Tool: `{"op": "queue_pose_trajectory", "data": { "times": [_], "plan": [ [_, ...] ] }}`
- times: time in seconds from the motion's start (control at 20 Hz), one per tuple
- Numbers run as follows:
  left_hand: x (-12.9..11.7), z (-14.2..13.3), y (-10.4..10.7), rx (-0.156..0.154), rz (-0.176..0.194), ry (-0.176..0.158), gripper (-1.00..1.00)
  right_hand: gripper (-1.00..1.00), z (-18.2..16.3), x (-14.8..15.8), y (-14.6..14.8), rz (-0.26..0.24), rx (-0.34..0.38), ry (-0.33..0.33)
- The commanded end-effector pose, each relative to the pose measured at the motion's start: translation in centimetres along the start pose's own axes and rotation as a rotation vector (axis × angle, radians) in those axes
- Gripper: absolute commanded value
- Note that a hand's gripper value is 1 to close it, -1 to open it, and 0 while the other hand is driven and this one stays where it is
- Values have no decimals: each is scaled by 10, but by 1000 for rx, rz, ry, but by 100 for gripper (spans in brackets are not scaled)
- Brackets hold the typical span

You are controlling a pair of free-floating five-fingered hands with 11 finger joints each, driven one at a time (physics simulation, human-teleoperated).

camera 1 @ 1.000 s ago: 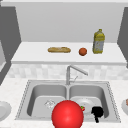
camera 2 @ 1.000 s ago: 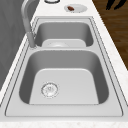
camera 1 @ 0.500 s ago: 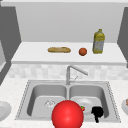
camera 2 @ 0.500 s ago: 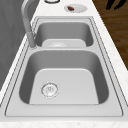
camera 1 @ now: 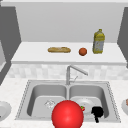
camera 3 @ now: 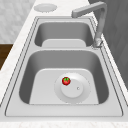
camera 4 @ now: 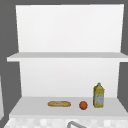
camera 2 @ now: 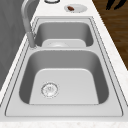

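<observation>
In the front view, a big red ball shows in front of the sink's near edge. Right of it, a small strawberry lies on a plate in the right basin. The right hand hovers in front of the counter, away from it (fingers pointing down; I cannot tell their spread).

A black hand hangs in front of the counter, away from a small red strawberry on a pale grey plate in the steel-grey sink. Behind, a yellow bottle, an orange-red fruit and a golden-brown loaf line a white shelf.
</observation>
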Motion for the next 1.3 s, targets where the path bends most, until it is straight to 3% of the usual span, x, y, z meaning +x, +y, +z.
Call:
{"op": "queue_pose_trajectory", "data": {
  "times": [0.0,0.55,0.8,1.25],
  "plan": [
    [-2,-10,0,-100,69,41,-100,0,0,0,0,0,0,0],
    [-8,-40,-3,-196,91,46,-100,0,0,0,0,0,0,0],
    [-12,-52,-8,-207,80,62,-100,0,0,0,0,0,0,0],
    [-18,-72,-8,-279,110,69,-100,0,0,0,0,0,0,0]
  ]
}}
